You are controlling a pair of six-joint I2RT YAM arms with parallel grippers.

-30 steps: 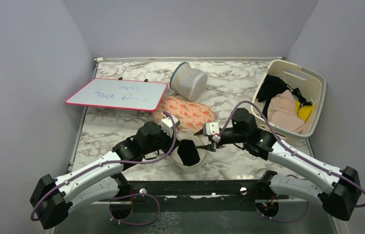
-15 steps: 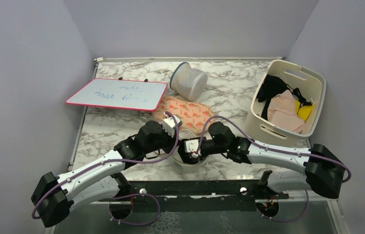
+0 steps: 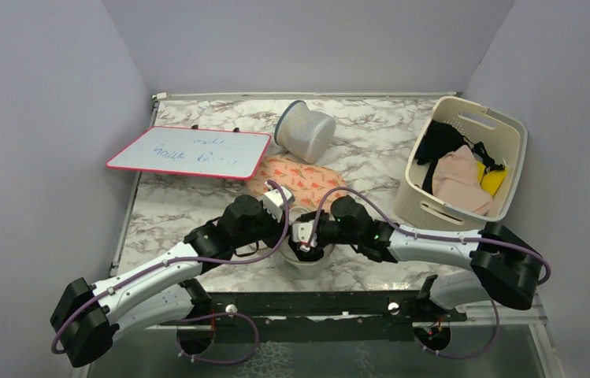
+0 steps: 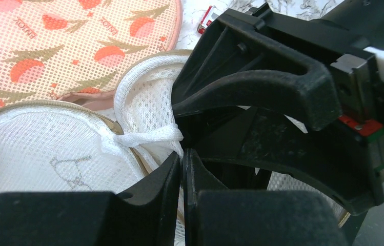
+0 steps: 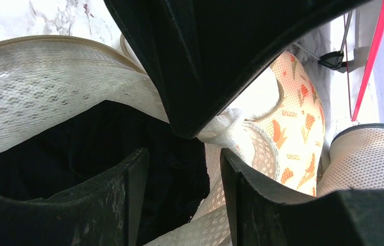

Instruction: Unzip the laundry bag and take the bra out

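Observation:
The laundry bag (image 3: 299, 268) lies open at the table's near edge between my arms. My left gripper (image 3: 285, 223) is shut on a bunched bit of its white mesh rim, seen in the left wrist view (image 4: 183, 156), next to the flat face with the bra outline (image 4: 41, 154). My right gripper (image 3: 305, 246) is open and reaches into the bag's mouth. In the right wrist view its fingers (image 5: 179, 179) stand either side of the black bra (image 5: 51, 154), which lies inside the mesh wall (image 5: 36, 87).
A peach-patterned mesh bag (image 3: 301, 179) lies just behind the laundry bag. A mesh cylinder with a blue rim (image 3: 305, 131) lies further back. A red-framed whiteboard (image 3: 189, 152) is at the back left. A cream slotted basket (image 3: 504, 130) holding clothes stands at the right.
My right arm came down from above the bag, and its open gripper now sits over and inside the bag's mouth. My left gripper has kept its hold.

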